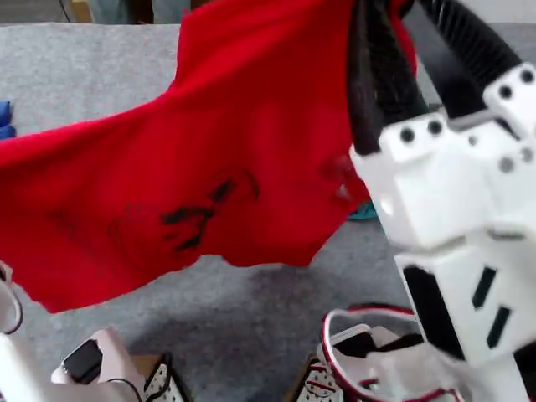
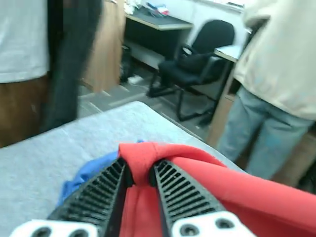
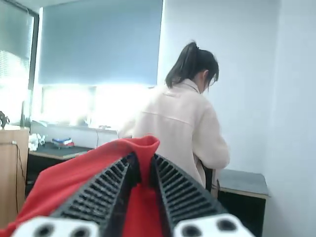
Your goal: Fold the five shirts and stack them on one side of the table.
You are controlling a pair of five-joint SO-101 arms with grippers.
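Ribbed fingers of left gripper (image 2: pixel 140 170) and right gripper (image 3: pixel 143 161) each clench a red shirt (image 1: pixel 167 167) — dark-printed, draped — raised above the desk (image 1: pixel 75 75).

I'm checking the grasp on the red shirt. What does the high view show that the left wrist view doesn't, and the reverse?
The high view adds the red fabric shirt spread wide, held up over the grey table, a black print on it, and an arm's white housing. The left wrist view adds the left tool, its black ribbed fingers shut on a fold of the shirt, and a black office chair behind. Both share the shirt and the table.
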